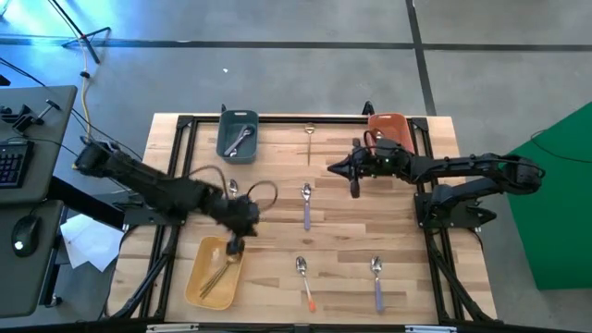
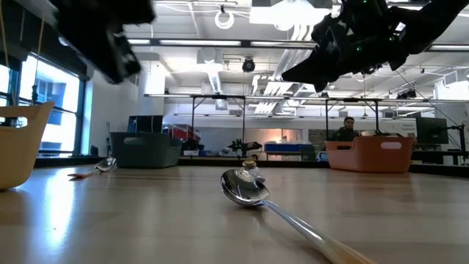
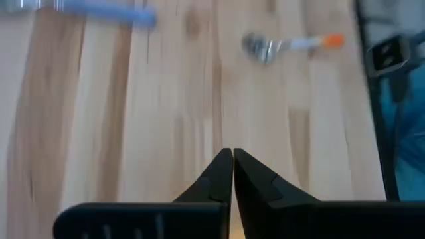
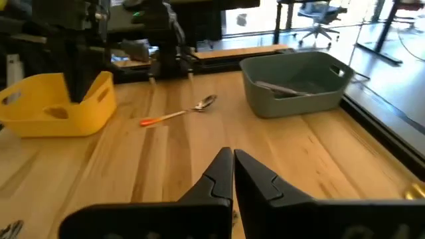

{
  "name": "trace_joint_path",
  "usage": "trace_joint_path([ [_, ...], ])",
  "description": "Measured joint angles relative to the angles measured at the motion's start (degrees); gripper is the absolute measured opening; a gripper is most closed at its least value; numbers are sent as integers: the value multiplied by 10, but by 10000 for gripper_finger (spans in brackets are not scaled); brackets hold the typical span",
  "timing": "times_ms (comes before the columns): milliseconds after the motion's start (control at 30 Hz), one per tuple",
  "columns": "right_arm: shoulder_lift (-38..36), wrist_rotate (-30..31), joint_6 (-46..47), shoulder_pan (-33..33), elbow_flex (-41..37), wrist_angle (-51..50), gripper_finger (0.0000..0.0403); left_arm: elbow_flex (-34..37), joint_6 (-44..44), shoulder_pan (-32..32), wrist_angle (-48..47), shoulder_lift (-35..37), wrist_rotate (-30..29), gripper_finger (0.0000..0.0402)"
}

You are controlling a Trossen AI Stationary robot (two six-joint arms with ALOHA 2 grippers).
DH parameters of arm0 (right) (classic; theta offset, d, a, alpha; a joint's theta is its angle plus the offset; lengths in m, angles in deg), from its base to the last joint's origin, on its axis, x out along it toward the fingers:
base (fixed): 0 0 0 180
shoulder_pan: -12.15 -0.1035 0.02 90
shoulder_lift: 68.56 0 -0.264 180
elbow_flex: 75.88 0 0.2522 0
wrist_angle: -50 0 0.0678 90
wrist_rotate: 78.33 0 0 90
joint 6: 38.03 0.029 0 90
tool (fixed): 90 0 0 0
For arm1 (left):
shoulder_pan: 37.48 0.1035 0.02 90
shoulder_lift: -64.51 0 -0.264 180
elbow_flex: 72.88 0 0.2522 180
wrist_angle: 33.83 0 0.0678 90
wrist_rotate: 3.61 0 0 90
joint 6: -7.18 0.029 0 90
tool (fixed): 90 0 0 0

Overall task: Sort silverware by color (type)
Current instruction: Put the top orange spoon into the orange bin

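Right up against the low camera lies a silver spoon (image 2: pixel 245 189), bowl away from us, its handle running off the near edge, waiting its turn.

Biggest thing first: the wooden desk (image 1: pixel 277 222), framed in black rail, carries everything. Over it the left arm reaches across to the yellow bin (image 1: pixel 215 272), and its left end effector (image 1: pixel 235 244) hangs just above the bin's top edge, fingers pressed together with nothing between them in the wrist view. My read is that it has no piece in hand right now. The right end effector (image 1: pixel 352 190) hovers over bare wood near the orange bin (image 1: pixel 390 129), fingers likewise closed and empty.

Three bins sit apart, one per colour, which explains the layout: gold pieces (image 1: pixel 220 269) lie in the yellow bin, and a silver utensil (image 1: pixel 240 141) rests in the grey bin (image 1: pixel 238 135); I can't see inside the orange one.

Loose silverware still dots the desk: a purple-handled spoon (image 1: pixel 306 205) at centre, another purple-handled spoon (image 1: pixel 377 282) near the front right, an orange-handled spoon (image 1: pixel 304 281) at the front middle, a small spoon (image 1: pixel 233 188) beside the left arm, and a gold piece (image 1: pixel 310 143) at the back. Sorting looks roughly half done.
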Motion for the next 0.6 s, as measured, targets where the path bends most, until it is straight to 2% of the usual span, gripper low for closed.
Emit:
trace_joint_path([
  [100, 0, 15, 19, 0, 0, -11, 0, 43, 79, 70, 123, -7, 70, 2],
  [267, 0, 81, 47, -12, 0, -40, 0, 102, 163, 159, 275, -15, 106, 1],
  [367, 0, 91, 66, -15, 1, -50, 0, 126, 195, 203, 347, -21, 117, 1],
  [467, 0, 96, 101, -15, 13, -80, 0, 147, 213, 246, 416, -29, 157, 0],
  [600, 0, 152, 135, -26, 42, -163, 0, 174, 211, 299, 482, -40, 203, 0],
])
